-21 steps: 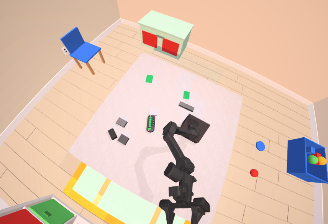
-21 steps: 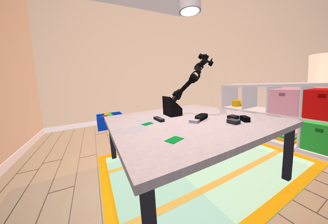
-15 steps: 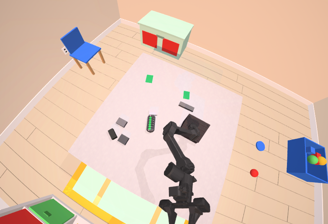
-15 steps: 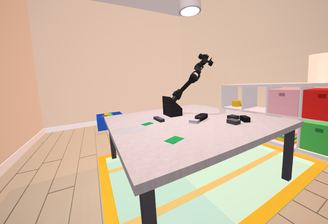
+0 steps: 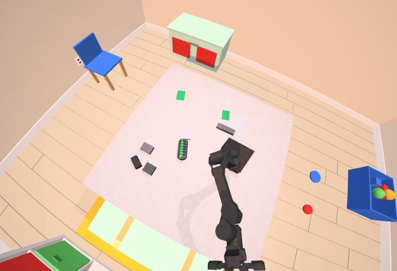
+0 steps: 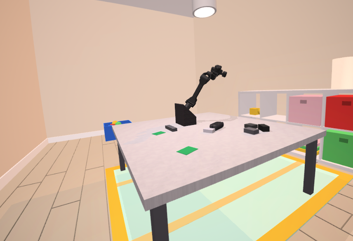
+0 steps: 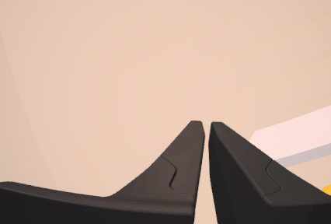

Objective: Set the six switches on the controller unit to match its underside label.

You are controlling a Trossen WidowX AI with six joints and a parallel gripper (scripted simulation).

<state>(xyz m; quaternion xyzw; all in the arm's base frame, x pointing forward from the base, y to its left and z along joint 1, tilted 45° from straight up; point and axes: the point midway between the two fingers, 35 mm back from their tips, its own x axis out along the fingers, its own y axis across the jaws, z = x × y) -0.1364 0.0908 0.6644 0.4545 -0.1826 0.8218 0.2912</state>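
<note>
The dark grey controller unit (image 5: 182, 149) (image 6: 217, 125) lies on the bench (image 5: 156, 117) (image 6: 228, 150) with its switch side up. A row of green switch parts shows along it in the top view; which ends are pressed is too small to tell. Its underside label is hidden. My gripper (image 7: 204, 132) is shut with nothing between the fingers, only a thin gap. It is raised high above the bench, away from the unit, and its fingertips are not visible in either the top or the exterior view. The wrist view shows the fingers against the wall, with no unit in sight.
A pale block (image 5: 185, 133) (image 6: 208, 130) lies at one end of the unit. Dark modules (image 5: 147, 147) (image 5: 149, 168) (image 5: 136, 162) lie to its left in the top view. A grey bar (image 5: 225, 128) (image 6: 170, 128) and green plates (image 5: 180, 95) (image 5: 225, 115) lie elsewhere on the bench.
</note>
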